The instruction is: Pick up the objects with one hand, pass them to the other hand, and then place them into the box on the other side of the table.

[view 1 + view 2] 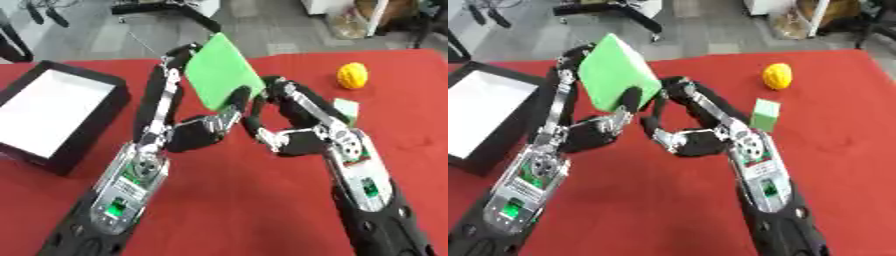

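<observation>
Robot lab or test room, red cloth-covered table (219,200) set up as a workbench, grey hard floor (262,25) behind, black wheeled stand base (614,10), white cabinet (328,6) at the far edge

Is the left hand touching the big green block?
Touching: in the right eye view, the left hand has fingers lying across the green block.

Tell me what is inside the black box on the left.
The black box shows only a bare white inner floor; no object lies in the visible part. Its near-left corner runs out of view, so that part cannot be checked. The green block is between both hands, above the table.
</observation>
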Robot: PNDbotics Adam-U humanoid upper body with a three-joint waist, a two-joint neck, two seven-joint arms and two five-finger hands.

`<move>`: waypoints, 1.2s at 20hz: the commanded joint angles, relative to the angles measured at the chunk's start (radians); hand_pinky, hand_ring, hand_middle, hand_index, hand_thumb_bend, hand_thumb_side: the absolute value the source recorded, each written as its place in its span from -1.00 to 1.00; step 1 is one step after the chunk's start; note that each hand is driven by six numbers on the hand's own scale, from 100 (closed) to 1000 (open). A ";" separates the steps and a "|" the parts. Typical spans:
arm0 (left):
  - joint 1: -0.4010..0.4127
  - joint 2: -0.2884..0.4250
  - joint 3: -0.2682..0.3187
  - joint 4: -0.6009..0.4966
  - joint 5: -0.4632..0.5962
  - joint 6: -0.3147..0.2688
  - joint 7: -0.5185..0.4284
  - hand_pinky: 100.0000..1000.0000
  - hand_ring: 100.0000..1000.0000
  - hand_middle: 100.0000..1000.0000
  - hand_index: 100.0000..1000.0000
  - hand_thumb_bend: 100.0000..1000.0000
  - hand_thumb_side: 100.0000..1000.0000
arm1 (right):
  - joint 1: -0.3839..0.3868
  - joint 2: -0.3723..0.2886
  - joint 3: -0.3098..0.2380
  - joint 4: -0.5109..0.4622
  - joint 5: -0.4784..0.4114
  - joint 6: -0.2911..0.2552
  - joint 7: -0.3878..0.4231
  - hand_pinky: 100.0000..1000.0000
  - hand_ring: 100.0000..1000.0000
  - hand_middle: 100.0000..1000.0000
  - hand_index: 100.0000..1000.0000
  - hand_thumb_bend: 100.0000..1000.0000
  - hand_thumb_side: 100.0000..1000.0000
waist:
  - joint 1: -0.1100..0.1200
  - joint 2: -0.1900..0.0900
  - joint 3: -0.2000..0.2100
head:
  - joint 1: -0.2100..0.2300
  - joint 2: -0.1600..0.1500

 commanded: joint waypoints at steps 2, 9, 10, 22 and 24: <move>0.010 0.032 0.066 -0.038 0.005 0.014 0.052 0.21 -0.05 -0.07 0.13 -1.00 0.03 | 0.000 -0.002 -0.020 -0.031 -0.015 0.009 0.030 0.66 0.61 0.20 0.28 -0.56 -0.13 | -0.010 -0.011 0.000 | -0.004 -0.002; 0.085 0.146 0.218 -0.062 0.007 0.148 0.117 0.24 0.02 -0.01 0.19 -1.00 0.01 | 0.031 -0.004 -0.073 -0.066 0.003 0.023 0.015 0.67 0.62 0.24 0.46 -0.50 -0.03 | -0.007 -0.010 0.008 | -0.008 -0.002; 0.096 0.176 0.242 -0.059 -0.004 0.187 0.110 0.23 0.02 -0.01 0.19 -1.00 -0.01 | 0.036 -0.005 -0.079 -0.069 0.008 0.026 0.008 0.67 0.62 0.24 0.46 -0.50 -0.04 | -0.006 -0.011 0.008 | -0.005 -0.002; 0.045 0.484 0.352 0.293 -0.189 0.647 -0.186 0.31 0.15 0.12 0.35 -1.00 -0.09 | 0.059 -0.007 -0.084 -0.077 0.039 0.031 -0.003 0.68 0.62 0.24 0.46 -0.56 -0.06 | 0.008 -0.015 -0.011 | 0.025 -0.002; 0.013 0.509 0.340 0.380 -0.202 0.674 -0.248 0.40 0.32 0.32 0.54 -0.61 0.09 | 0.060 -0.008 -0.083 -0.075 0.040 0.030 -0.001 0.68 0.62 0.24 0.45 -0.57 -0.06 | 0.009 -0.016 -0.015 | 0.027 -0.002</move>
